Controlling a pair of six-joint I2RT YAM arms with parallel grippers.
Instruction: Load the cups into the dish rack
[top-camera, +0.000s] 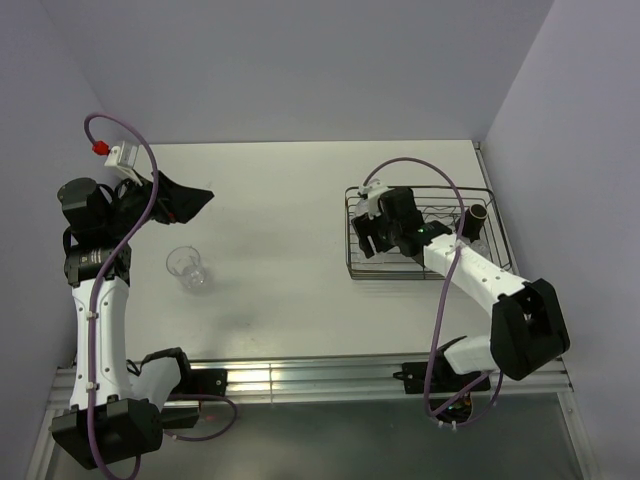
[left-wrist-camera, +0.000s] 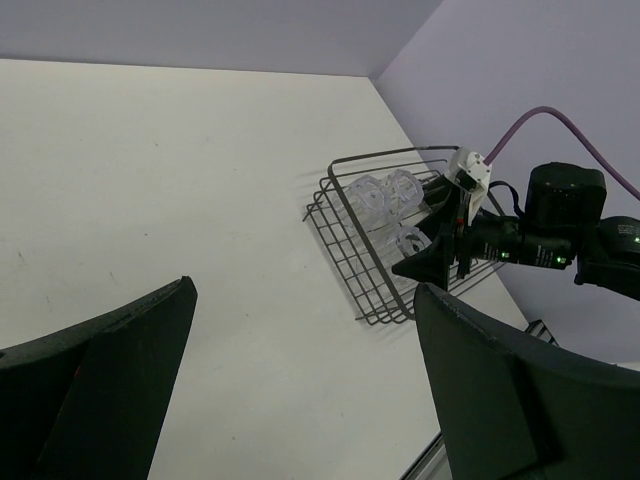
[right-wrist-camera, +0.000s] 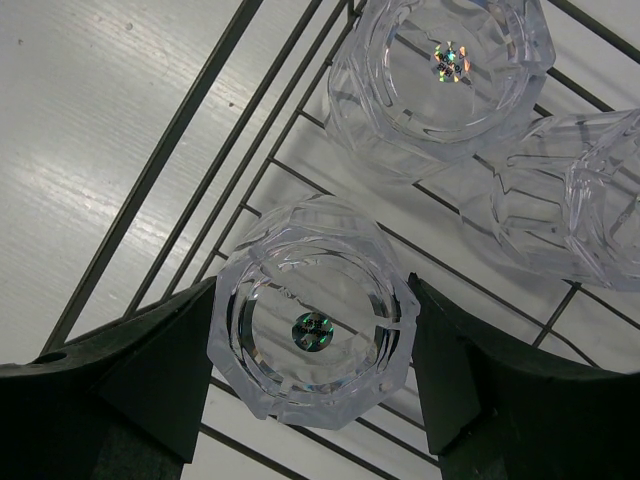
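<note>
From above, the left gripper (top-camera: 190, 200) is hanging over the table (top-camera: 290, 190) on the left with its jaws spread wide and nothing between them. A loose tumbler (top-camera: 188, 268) is standing just nearer the arm bases, apart from it. The rack (top-camera: 349, 255) is sitting at the table's right side, a dark mug (top-camera: 478, 215) is resting at its right end, and the right gripper (top-camera: 385, 228) is reaching down into its left part. In the left wrist view, that gripper's two fingers (left-wrist-camera: 100, 390) are framing bare table, well apart. The rack is lying far off by the wall, holding clear tumblers (left-wrist-camera: 370, 197) with the right gripper beside them. In the right wrist view, the right gripper is clasping a gripped tumbler (right-wrist-camera: 312, 325) inside the rack – both dark fingers (right-wrist-camera: 150, 370) are pressing against its faceted sides and its round end is facing the camera. Two more cups (right-wrist-camera: 440, 70) are lying on the wires just beyond it – one straight ahead, the other on its side at the right edge.
</note>
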